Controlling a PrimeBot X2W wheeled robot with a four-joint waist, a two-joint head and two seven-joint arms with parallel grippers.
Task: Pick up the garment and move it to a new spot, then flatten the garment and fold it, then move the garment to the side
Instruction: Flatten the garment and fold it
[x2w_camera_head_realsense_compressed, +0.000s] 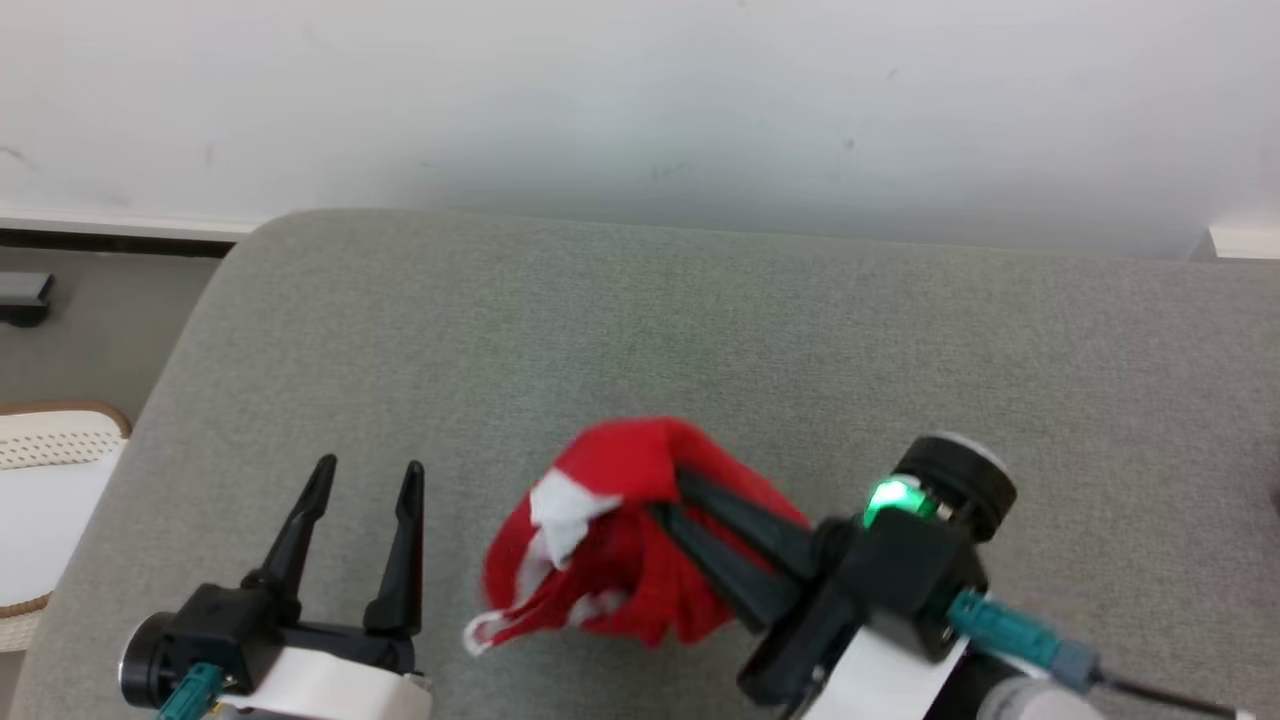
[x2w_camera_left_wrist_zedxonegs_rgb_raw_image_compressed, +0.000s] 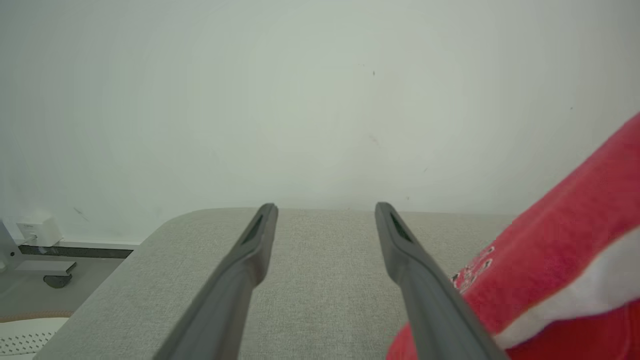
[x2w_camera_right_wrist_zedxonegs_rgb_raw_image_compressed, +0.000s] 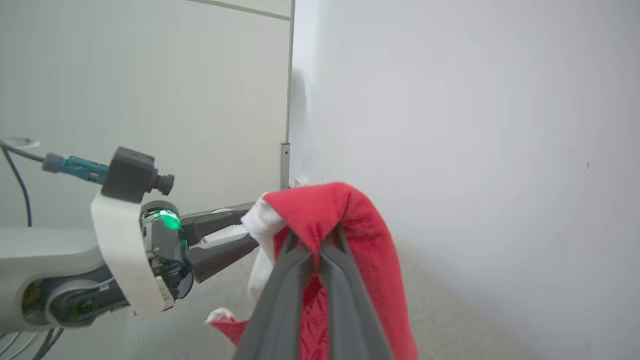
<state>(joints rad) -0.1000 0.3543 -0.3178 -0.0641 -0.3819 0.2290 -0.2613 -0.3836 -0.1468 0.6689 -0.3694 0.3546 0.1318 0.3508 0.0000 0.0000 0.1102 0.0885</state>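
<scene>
The garment (x2w_camera_head_realsense_compressed: 620, 535) is a red cloth with white trim, bunched and hanging above the grey cushion. My right gripper (x2w_camera_head_realsense_compressed: 668, 500) is shut on its top fold, fingers pointing up-left in the head view. The right wrist view shows the garment (x2w_camera_right_wrist_zedxonegs_rgb_raw_image_compressed: 350, 225) draped over my closed right gripper (x2w_camera_right_wrist_zedxonegs_rgb_raw_image_compressed: 315, 240). To the garment's left, my left gripper (x2w_camera_head_realsense_compressed: 368, 468) is open and holds nothing. The left wrist view has my left gripper (x2w_camera_left_wrist_zedxonegs_rgb_raw_image_compressed: 325, 206) with fingers spread over the cushion and the garment (x2w_camera_left_wrist_zedxonegs_rgb_raw_image_compressed: 560, 260) close on the right.
The grey cushion (x2w_camera_head_realsense_compressed: 700, 330) spreads wide under both arms, ending at a white wall (x2w_camera_head_realsense_compressed: 640, 100) behind. A white perforated object with a wooden rim (x2w_camera_head_realsense_compressed: 45, 500) sits off the cushion's left edge. My left arm's wrist (x2w_camera_right_wrist_zedxonegs_rgb_raw_image_compressed: 125, 240) shows in the right wrist view.
</scene>
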